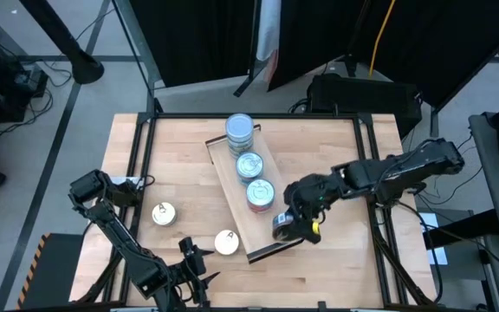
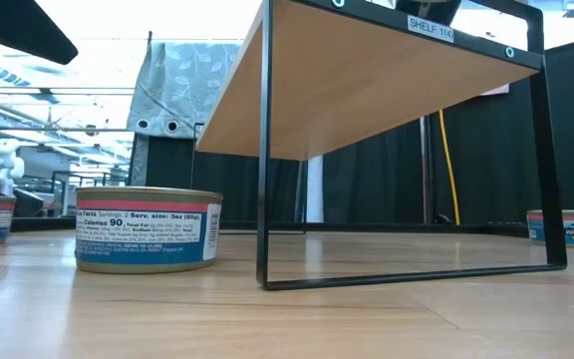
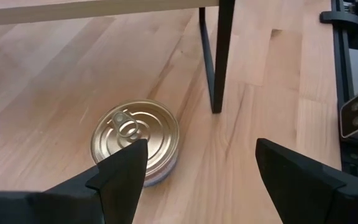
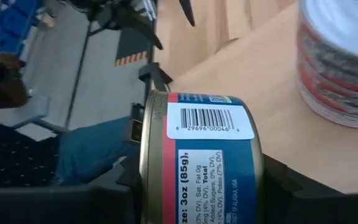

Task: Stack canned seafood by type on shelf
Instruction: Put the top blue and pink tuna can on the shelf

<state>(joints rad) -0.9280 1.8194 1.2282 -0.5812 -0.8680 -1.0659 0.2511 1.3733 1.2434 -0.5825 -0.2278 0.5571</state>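
Between its part-open jaws, the right gripper (image 1: pixel 288 227) clamps a blue-labelled can (image 4: pixel 201 158) over the shelf (image 1: pixel 232 173) end at lower centre, beside three stacks, while the left gripper (image 1: pixel 196 264) gapes empty near a gold-topped can (image 3: pixel 135 134).

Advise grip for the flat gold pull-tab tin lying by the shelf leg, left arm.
Come straight down on the flat round gold-lidded tin and pinch its low side wall across the width. It lies lid-up on the table; the open left gripper hovers beside it, so shift over it first.
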